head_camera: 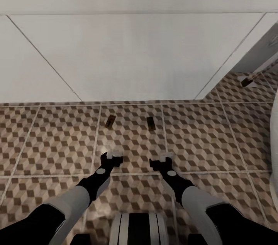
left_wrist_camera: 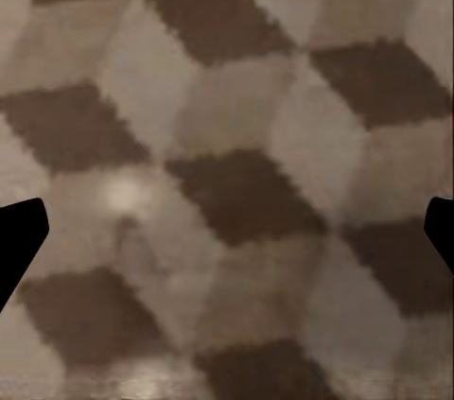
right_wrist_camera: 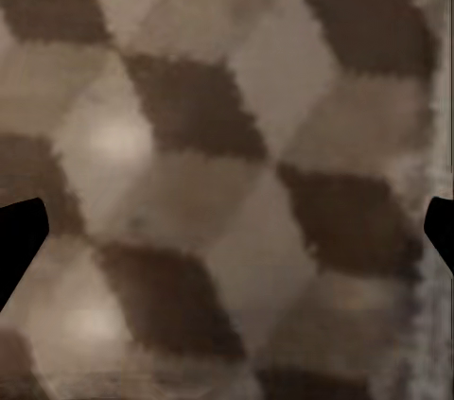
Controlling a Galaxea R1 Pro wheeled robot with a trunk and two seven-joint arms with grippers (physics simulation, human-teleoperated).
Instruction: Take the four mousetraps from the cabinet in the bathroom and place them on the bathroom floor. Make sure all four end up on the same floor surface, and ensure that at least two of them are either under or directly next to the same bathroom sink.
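We see two mousetraps on the floor [head_camera: 58,141] in the head view: the left trap [head_camera: 109,121] and the right trap [head_camera: 151,123], each a tiny flat brown rectangle with darker parts we cannot resolve; they lie near each other on the same tile, just in front of the white unit [head_camera: 135,56], and well ahead of both grippers; the floor is tiled in brown, beige and white cubes with pale grout lines; the left gripper [head_camera: 112,157] and the right gripper [head_camera: 162,159] hang low over the tiles, each with pale tips; in the left wrist view its dark fingers [left_wrist_camera: 19,239] sit at the two edges of the frame with bare floor between, so we read the left gripper [left_wrist_camera: 227,239] as spread and holding nothing; the right wrist view shows the same, fingers [right_wrist_camera: 19,239] far apart, the right gripper [right_wrist_camera: 227,239] spread over bare tile; both wrist views are blurred, only the cube pattern comes through; at the right edge of the head view a small brown-and-pale object [head_camera: 249,79] sits by the white unit's corner, too small for us to name; a white curved form [head_camera: 274,141] is cut off by the frame; we read no writing or labels anywhere.
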